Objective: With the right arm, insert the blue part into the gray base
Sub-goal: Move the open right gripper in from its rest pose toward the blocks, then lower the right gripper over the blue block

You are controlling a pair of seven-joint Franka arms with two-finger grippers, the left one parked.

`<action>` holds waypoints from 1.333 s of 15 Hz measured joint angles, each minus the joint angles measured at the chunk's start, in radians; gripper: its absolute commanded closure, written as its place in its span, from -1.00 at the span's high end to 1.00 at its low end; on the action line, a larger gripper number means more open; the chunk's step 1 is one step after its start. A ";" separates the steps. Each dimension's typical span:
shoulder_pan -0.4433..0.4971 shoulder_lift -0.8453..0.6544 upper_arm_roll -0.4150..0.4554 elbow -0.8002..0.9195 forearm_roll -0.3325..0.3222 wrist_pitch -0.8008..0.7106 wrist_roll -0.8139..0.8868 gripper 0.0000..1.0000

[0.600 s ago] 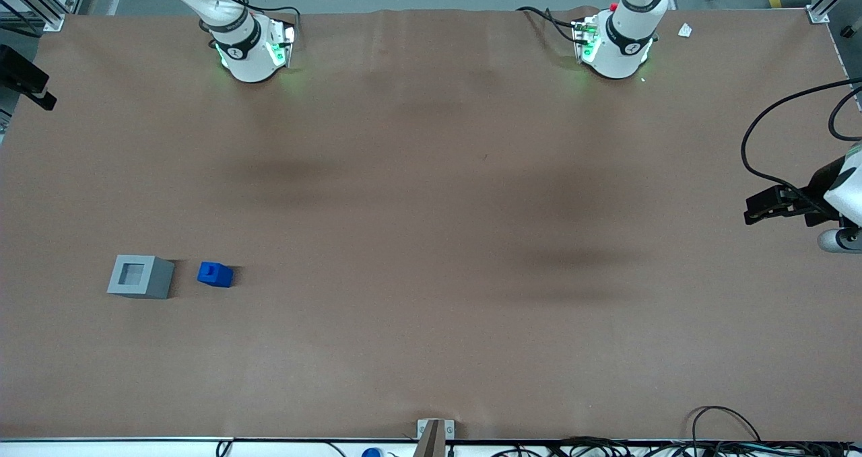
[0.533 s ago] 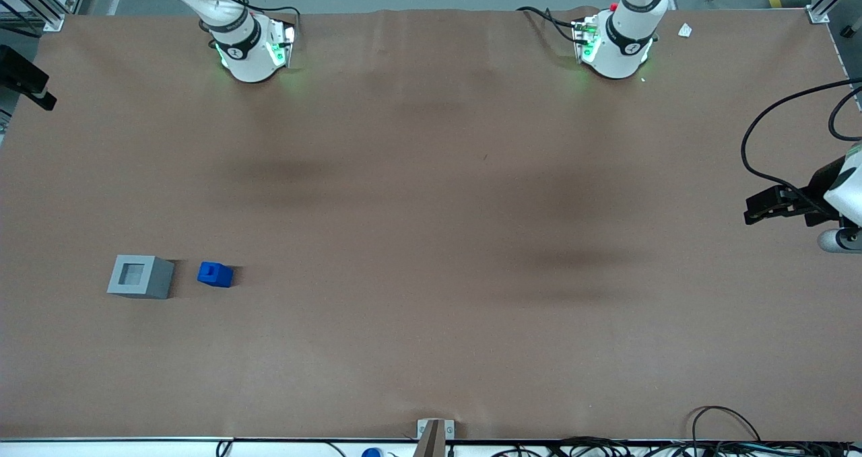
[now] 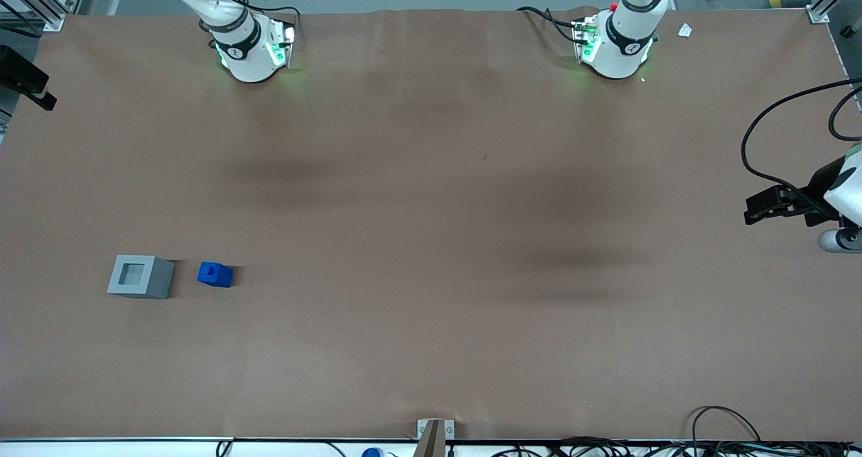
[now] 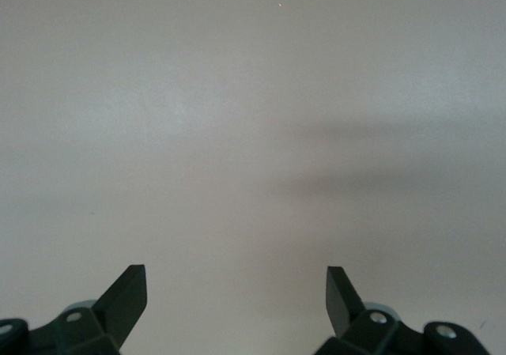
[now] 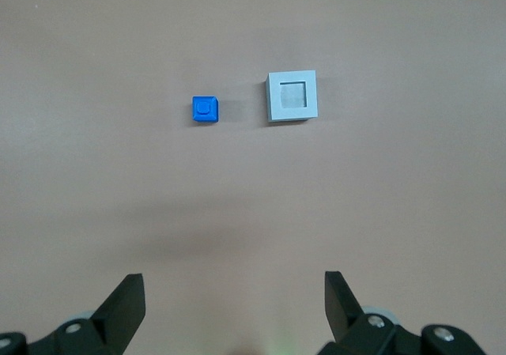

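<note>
Blue part (image 3: 215, 274) resting on the brown bench (image 3: 431, 322), stub face up, toward the working arm's end. Just beside it, apart by a narrow strip of bare bench, gray base (image 3: 140, 276) sitting upright with its square recess open to the top (nothing inside it). Both well in from every bench edge, with wide bare surface all round them.

High above the pair: right arm's gripper (image 5: 235, 296), jaws spread wide and holding nothing. Seen from the wrist camera, blue part (image 5: 205, 109) and gray base (image 5: 292, 96) side by side and small, well clear of both fingertips (image 5: 129, 292). Plain bench (image 5: 253, 213) between the jaws and the two pieces.

The right arm's base (image 3: 246, 50) within the front view, at the bench edge farthest from that camera.
</note>
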 measured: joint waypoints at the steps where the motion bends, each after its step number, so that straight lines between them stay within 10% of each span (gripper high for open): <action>1: 0.000 0.006 -0.002 0.000 0.000 -0.006 0.000 1.00; 10: 0.038 0.075 0.009 -0.002 -0.121 -0.067 -0.002 1.00; 20: 0.043 0.260 0.003 -0.016 -0.040 0.062 0.000 1.00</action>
